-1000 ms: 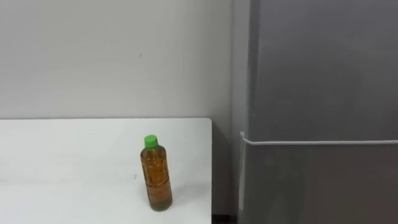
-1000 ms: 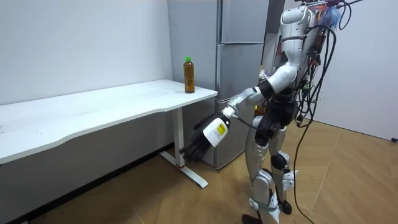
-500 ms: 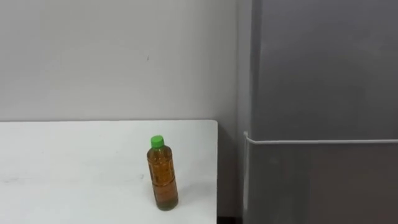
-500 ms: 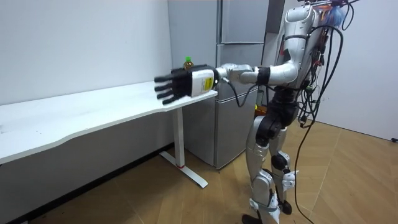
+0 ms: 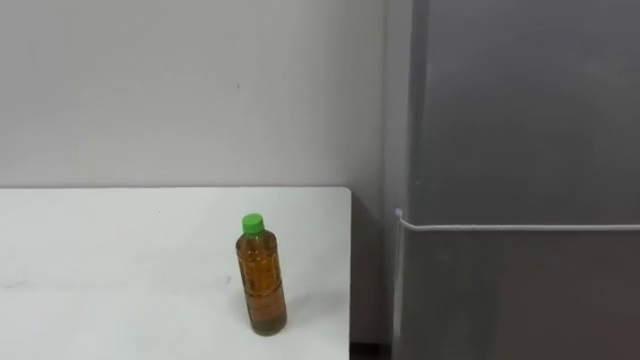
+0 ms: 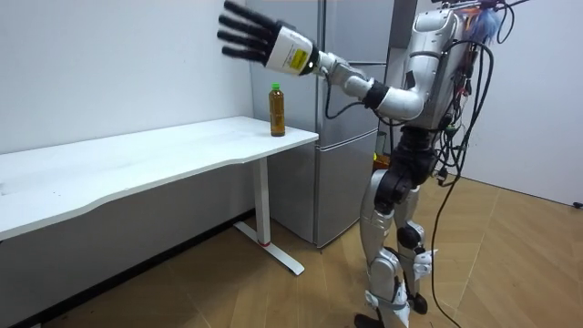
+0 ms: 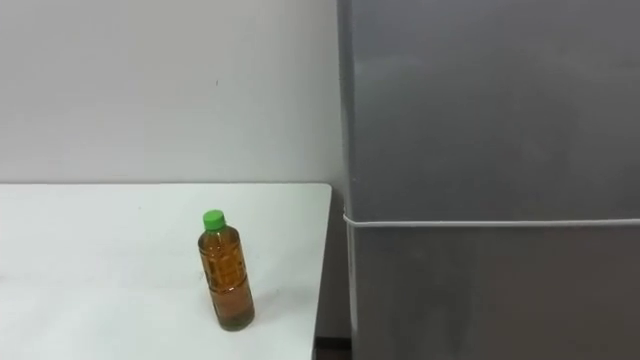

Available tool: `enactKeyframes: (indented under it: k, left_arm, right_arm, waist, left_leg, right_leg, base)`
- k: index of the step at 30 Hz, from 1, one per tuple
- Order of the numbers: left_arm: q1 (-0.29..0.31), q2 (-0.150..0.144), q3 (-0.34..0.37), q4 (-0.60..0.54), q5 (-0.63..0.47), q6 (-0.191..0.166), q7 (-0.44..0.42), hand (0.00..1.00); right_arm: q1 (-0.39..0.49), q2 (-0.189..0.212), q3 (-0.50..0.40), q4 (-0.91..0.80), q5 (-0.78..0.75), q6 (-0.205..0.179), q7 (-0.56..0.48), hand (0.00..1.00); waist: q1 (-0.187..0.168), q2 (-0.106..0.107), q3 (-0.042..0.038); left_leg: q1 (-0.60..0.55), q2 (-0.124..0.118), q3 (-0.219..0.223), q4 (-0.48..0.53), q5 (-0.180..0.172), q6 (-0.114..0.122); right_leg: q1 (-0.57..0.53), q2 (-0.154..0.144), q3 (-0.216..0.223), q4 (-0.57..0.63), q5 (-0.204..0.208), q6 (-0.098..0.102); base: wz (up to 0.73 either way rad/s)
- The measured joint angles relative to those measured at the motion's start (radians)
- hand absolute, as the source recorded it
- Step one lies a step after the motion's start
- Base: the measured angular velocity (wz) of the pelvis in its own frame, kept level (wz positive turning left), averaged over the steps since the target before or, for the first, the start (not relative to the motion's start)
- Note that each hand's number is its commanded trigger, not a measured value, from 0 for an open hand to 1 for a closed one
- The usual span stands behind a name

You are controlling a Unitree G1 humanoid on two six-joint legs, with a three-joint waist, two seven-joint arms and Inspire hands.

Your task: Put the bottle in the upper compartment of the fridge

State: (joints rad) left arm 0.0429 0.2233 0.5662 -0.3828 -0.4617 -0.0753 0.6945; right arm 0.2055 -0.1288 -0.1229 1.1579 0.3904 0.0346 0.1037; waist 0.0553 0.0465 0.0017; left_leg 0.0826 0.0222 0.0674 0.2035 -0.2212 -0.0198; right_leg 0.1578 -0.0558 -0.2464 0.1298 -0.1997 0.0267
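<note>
Left hand (image 6: 264, 38) high, fingers spread wide, holding nothing; bottle (image 6: 277, 110) stands below the fingertips on the table (image 6: 137, 162), fridge (image 6: 339, 182) just beyond.

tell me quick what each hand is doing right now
left hand: open, fingers straight, holding nothing, high up, apart from the bottle
right hand: cannot be told
</note>
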Motion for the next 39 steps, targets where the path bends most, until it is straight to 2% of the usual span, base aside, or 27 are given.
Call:
enactKeyframes:
  k: [2, 7, 11, 15, 18, 21, 27, 33, 35, 39]
  left_arm:
    - [-0.016, 0.000, 0.000, -0.039, 0.002, 0.006, -0.015, 0.00]
    - [-0.116, 0.000, 0.000, -0.072, 0.043, 0.011, -0.077, 0.00]
    - [-0.137, 0.000, -0.010, -0.073, 0.038, 0.030, -0.136, 0.00]
    - [-0.162, 0.000, -0.066, -0.073, 0.027, 0.072, -0.211, 0.00]
    - [-0.183, 0.000, -0.108, -0.078, -0.009, 0.089, -0.269, 0.00]
    - [-0.185, 0.000, -0.135, -0.108, -0.050, 0.112, -0.323, 0.00]
    - [-0.198, -0.003, -0.195, -0.121, -0.081, 0.123, -0.402, 0.00]
    - [-0.198, -0.016, -0.289, -0.121, -0.089, 0.181, -0.470, 0.00]
    - [-0.199, -0.017, -0.323, -0.121, -0.087, 0.190, -0.489, 0.00]
    - [-0.200, -0.036, -0.368, -0.121, -0.088, 0.208, -0.563, 0.00]
  right_arm:
    - [-0.003, 0.000, 0.000, 0.008, 0.000, 0.000, 0.004, 0.00]
    - [-0.017, 0.000, -0.008, 0.015, -0.025, 0.009, 0.024, 0.00]
    - [-0.020, 0.002, -0.010, 0.014, -0.018, 0.010, 0.033, 0.00]
    - [-0.023, 0.004, -0.007, 0.013, -0.004, 0.014, 0.030, 0.00]
    - [-0.026, 0.002, 0.002, 0.004, -0.003, 0.026, 0.030, 0.00]
    - [-0.030, 0.001, 0.002, 0.000, -0.005, 0.032, 0.038, 0.00]
    - [-0.039, 0.000, 0.003, 0.000, -0.006, 0.041, 0.053, 0.00]
    - [-0.060, 0.000, 0.019, 0.000, -0.011, 0.060, 0.052, 0.00]
    - [-0.069, 0.000, 0.023, 0.000, -0.011, 0.068, 0.051, 0.00]
    - [-0.074, 0.000, 0.021, 0.001, -0.011, 0.071, 0.051, 0.00]
  waist:
    - [0.001, 0.000, 0.0001]
    - [-0.002, 0.002, -0.0004]
    - [-0.023, 0.000, 0.0006]
    - [-0.030, -0.002, 0.0001]
    - [-0.041, -0.003, -0.0003]
    - [-0.052, -0.002, -0.0009]
    - [-0.081, 0.000, -0.0024]
    - [-0.113, 0.001, -0.0021]
    - [-0.132, 0.002, -0.0024]
    - [-0.155, 0.013, -0.0077]
  left_leg:
    - [-0.001, 0.000, 0.000, 0.001, 0.000, 0.000]
    - [0.000, 0.000, 0.000, 0.001, 0.000, 0.000]
    - [-0.001, 0.000, 0.001, 0.001, 0.000, 0.000]
    - [-0.003, 0.000, 0.004, 0.001, 0.000, 0.000]
    - [-0.003, -0.001, 0.003, 0.001, 0.000, 0.000]
    - [-0.002, 0.000, 0.003, 0.001, 0.000, 0.000]
    - [-0.003, 0.001, 0.009, -0.001, 0.000, 0.000]
    - [-0.004, 0.002, 0.016, 0.001, 0.000, 0.000]
    - [-0.007, 0.002, 0.016, 0.002, 0.000, 0.001]
    - [-0.011, 0.003, 0.019, 0.008, 0.000, 0.001]
  right_leg:
    - [-0.001, 0.000, 0.001, 0.000, 0.000, 0.000]
    - [0.001, 0.000, 0.002, 0.001, 0.000, 0.000]
    - [0.000, 0.000, 0.001, 0.001, 0.000, 0.000]
    - [-0.003, 0.000, 0.003, 0.001, 0.000, 0.001]
    - [-0.003, 0.000, 0.003, 0.000, 0.000, 0.001]
    - [-0.004, 0.000, 0.000, 0.001, 0.000, 0.001]
    - [-0.012, 0.000, 0.007, 0.008, 0.000, 0.001]
    - [-0.017, 0.000, 0.020, 0.018, 0.001, 0.001]
    - [-0.017, -0.001, 0.018, 0.021, 0.001, 0.001]
    - [-0.027, -0.001, 0.023, 0.022, 0.001, 0.000]
  base:
    - [0.00]
    - [0.00]
    - [0.00]
    - [-0.01]
    - [0.00]
    - [-0.01]
    - [-0.03]
    - [-0.04]
    - [0.00]
    - [-0.01]
